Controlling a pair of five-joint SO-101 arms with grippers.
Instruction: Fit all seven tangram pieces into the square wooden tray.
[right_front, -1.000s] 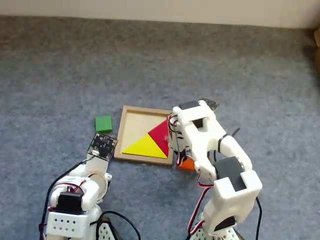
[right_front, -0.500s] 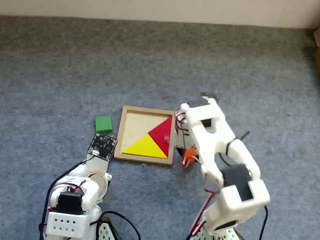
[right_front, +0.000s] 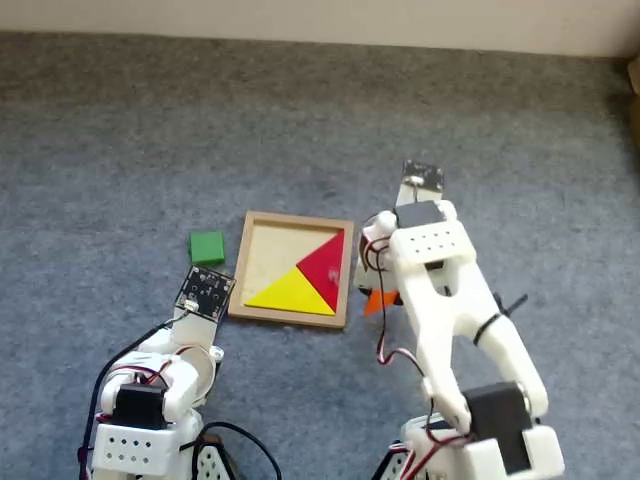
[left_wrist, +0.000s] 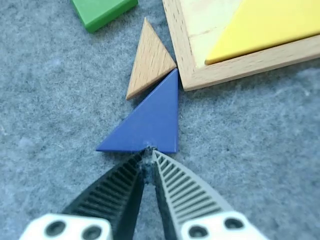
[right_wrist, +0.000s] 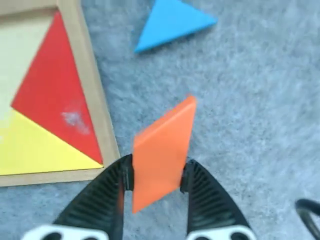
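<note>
The square wooden tray lies mid-table with a red triangle and a yellow triangle in it. My right gripper is shut on an orange parallelogram, held just off the tray's right edge; the orange piece shows beside the arm. A light blue triangle lies on the carpet beyond it. My left gripper is shut, its tips touching the edge of a dark blue triangle. A plain wooden triangle and a green square lie beside the tray corner.
Grey carpet covers the table all round. The green square sits left of the tray, near the left arm's wrist board. The right arm stretches along the tray's right side.
The right arm has shifted only slightly, with the orange piece still just off the tray's right edge. The left arm has stayed still.
</note>
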